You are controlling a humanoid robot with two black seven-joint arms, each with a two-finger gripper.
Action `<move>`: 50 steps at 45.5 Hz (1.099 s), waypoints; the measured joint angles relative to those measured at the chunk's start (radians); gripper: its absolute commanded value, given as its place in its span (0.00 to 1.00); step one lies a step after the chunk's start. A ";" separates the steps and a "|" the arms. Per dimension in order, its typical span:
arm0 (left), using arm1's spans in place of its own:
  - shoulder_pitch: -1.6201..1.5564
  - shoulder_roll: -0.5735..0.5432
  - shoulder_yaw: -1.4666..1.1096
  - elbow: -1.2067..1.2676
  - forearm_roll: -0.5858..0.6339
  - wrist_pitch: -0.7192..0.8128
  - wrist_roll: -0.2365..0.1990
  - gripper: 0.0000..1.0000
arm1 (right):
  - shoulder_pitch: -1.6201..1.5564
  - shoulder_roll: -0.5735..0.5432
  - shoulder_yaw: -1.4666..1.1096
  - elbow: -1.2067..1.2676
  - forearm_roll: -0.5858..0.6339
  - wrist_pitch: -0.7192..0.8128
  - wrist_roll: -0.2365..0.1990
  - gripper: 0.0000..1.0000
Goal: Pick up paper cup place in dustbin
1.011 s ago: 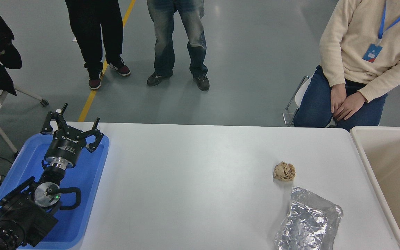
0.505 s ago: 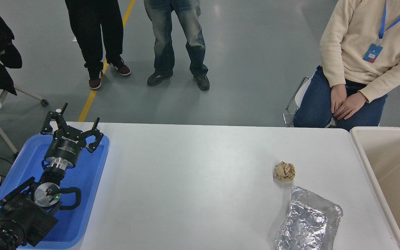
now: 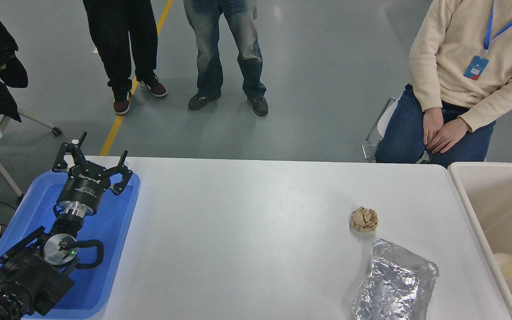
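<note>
one gripper is all that shows: the left gripper [image 3: 90, 156] at the lower left of the frame, parked over the blue tray [image 3: 114, 222] with its fingers spread wide and nothing between them. it points toward the top of the frame and sits well apart from anything on the right, so it looks idle rather than part of the job. the right gripper is out of view

the paper cup [image 3: 507, 266] lies inside the dustbin [image 3: 474, 209] at the lower right of the frame, close to the bin's left wall, its cream inside facing the camera. whether it stands or has tipped against the wall is hard to tell. sitting there free of any grip, it suggests the placing is done and the task is as good as finished

on the white table [image 3: 247, 231], the crumpled brown paper ball [image 3: 364, 219] rests right of centre, with the silver foil bag [image 3: 394, 282] just below it toward the bottom edge, both near the bin but outside it, as they are not the named thing

beyond the table's top edge a person in a cream sweater [image 3: 460, 58] sits with hands folded in the lap, clear of the work, and two people stand further left
</note>
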 measured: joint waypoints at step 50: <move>-0.001 -0.001 0.000 0.000 0.000 0.000 -0.001 1.00 | 0.268 -0.105 -0.068 0.347 -0.068 -0.029 -0.001 1.00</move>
